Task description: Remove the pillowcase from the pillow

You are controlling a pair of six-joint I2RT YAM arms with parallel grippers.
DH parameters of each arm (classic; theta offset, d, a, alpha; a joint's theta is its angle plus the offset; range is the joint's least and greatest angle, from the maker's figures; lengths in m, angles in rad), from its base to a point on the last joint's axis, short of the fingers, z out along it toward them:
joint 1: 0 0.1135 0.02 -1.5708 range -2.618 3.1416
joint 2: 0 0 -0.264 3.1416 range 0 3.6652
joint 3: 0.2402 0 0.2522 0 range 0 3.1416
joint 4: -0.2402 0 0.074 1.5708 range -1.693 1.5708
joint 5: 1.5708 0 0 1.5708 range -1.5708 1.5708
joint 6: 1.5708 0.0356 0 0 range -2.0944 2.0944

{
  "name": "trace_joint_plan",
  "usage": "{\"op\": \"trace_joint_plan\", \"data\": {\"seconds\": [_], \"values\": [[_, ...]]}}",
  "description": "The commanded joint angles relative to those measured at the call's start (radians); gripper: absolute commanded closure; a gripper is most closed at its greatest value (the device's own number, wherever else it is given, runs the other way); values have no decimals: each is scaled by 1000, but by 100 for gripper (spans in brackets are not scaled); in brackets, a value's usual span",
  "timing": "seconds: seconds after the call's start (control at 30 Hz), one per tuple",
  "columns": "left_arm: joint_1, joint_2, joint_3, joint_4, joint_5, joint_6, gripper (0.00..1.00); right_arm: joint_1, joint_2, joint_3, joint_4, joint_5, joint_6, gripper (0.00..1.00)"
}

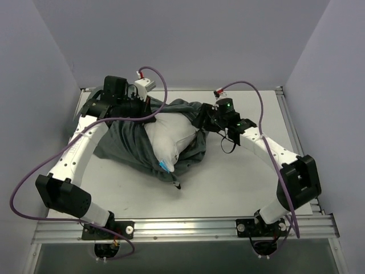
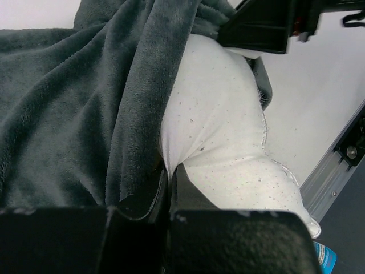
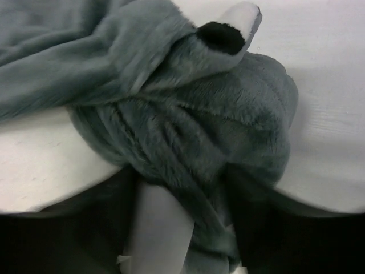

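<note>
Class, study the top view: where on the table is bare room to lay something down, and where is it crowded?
Bare: the near strip between the pillowcase and the front rail; the far right corner of the table beyond the right arm. Crowded: the centre and far left, where pillow, pillowcase and left arm bunch.

The plump white pillow (image 1: 170,138) is lying mid-table (image 1: 228,188), half bared. Its dark grey fleecy pillowcase (image 1: 122,145) is bunching around its left, far and right sides, and its small blue tag (image 1: 165,166) is poking out at the near corner.
</note>
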Motion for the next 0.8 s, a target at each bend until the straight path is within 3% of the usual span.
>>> {"op": "trace_joint_plan", "data": {"seconds": [0.0,0.07,0.1,0.37,0.5,0.6,0.73,0.77], "values": [[-3,-65,40,86,36,12,98,10,49,40,96,63,51,56],[-3,-71,43,69,49,23,98,4,72,43,98,105,69,80],[-3,-78,43,60,51,29,98,-13,78,54,79,125,73,100],[112,-166,71,-97,236,105,98,-241,112,3,20,160,93,100],[241,-172,158,-157,489,89,98,-255,213,0,3,163,47,100],[277,-161,235,-111,530,-6,98,-246,258,-27,69,117,69,100],[255,-126,211,119,456,-227,98,-143,244,-43,129,71,60,100],[232,-114,204,130,412,-227,98,-102,238,-3,82,70,39,81]]}}
